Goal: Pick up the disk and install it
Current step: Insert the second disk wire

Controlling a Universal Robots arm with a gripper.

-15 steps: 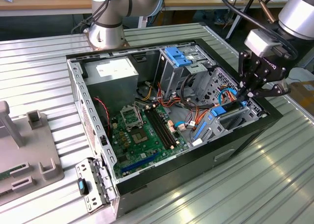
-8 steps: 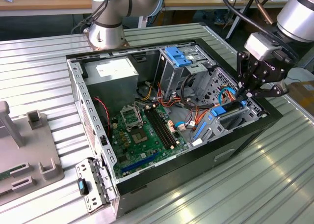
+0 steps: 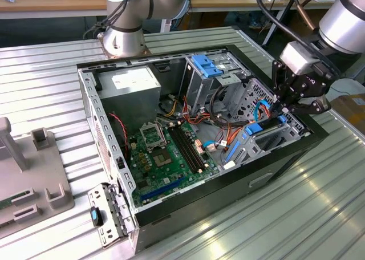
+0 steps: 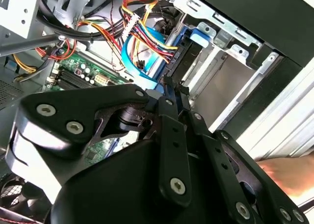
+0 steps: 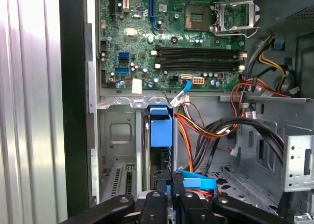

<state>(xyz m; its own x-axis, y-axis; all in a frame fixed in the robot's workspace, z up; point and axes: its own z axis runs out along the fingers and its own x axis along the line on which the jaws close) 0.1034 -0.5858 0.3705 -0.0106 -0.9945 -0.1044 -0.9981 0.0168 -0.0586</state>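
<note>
The disk point(image 3: 268, 135) lies tilted in the drive cage at the open computer case's corner on the exterior view's right, a dark slab framed by a blue bracket. In the first wrist view it appears edge-on, with the bracket's blue end point(image 5: 161, 128) toward the motherboard. My gripper point(image 3: 281, 113) reaches down onto the disk's raised end. Its black fingers are drawn close together point(image 5: 171, 184) with a strip of the blue bracket between them. In the second wrist view the fingertips point(image 4: 169, 84) meet just in front of the blue bracket and the bundled cables.
The case point(image 3: 114, 151) lies open on a ribbed metal table. Inside are the green motherboard point(image 3: 165, 151), a grey power-supply box point(image 3: 134, 83), loose coloured cables point(image 3: 219, 129) beside the cage, and another blue bracket point(image 3: 206, 65) on the upper bay. A grey fixture point(image 3: 34, 169) stands on the exterior view's left.
</note>
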